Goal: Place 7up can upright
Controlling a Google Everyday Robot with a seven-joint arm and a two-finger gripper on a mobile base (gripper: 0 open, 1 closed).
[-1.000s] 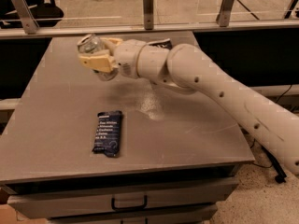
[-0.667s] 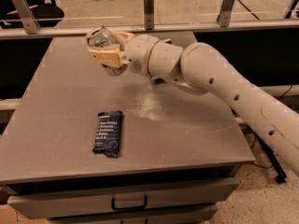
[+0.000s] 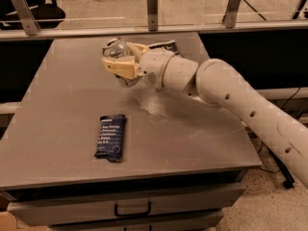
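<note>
Gripper [image 3: 119,57] sits over the far middle of the table [image 3: 57,129], its two tan fingers closed on the can [image 3: 114,47]. The can is off the surface and tilted, with its silver top turned up and toward the left rather than straight up.

Several things could go wrong, as I judge it. If the wrist does not finish turning before the can comes down, the can will land on its lower edge and tip over when let go. The can looks thin and smooth, so a loose hold could let it slip during the turn, and a hard one could crush it. Opening the fingers while the can is above the surface would let it drop, bounce and roll. The arm [image 3: 231,97] passes in front of a dark bag [image 3: 167,44] at the far edge, and a wide swing could push that bag along or off the table.

Counted: one can, one gripper, one arm, one table. Two dark blue snack bags, the far one partly hidden by the arm and the near bag [image 3: 110,137] lying flat, left of centre. Three metal posts beyond the far edge.
</note>
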